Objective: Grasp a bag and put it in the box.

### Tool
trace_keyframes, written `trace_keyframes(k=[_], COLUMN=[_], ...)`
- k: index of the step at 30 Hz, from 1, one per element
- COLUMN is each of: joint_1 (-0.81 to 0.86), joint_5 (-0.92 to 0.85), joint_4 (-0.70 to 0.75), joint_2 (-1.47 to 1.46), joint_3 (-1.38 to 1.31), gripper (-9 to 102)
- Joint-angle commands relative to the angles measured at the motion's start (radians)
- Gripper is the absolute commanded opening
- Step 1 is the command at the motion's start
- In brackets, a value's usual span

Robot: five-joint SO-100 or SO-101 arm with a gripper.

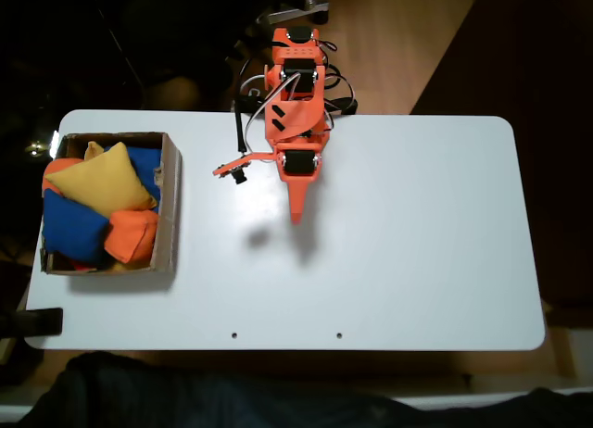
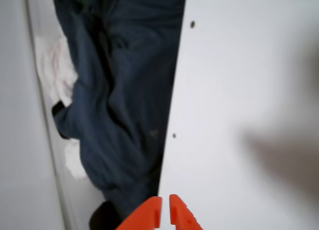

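Surface: white, bare around your arm.
Box: left edge, bag already inside.
Gripper: nearly closed, holding nothing.

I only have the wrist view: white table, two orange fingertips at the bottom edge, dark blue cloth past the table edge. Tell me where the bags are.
Observer: In the fixed view, the bags sit inside the cardboard box at the table's left end; the blue bag lies at its left side.
Operator: Tell me what's on top of it.
Observer: A yellow bag overlaps its upper edge; an orange bag lies beside it.
Operator: Give me the gripper's position.
Observer: The gripper is over the bare table near the middle, well right of the box, holding nothing.
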Motion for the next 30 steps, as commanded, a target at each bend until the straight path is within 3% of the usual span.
trace_keyframes(k=[1, 30], joint_1=[0.012, 0.002], joint_5=[-0.003, 0.043], joint_4=[0.005, 0.265], joint_2=[0.025, 0.067], joint_3=[0.017, 0.123], gripper=[0, 0])
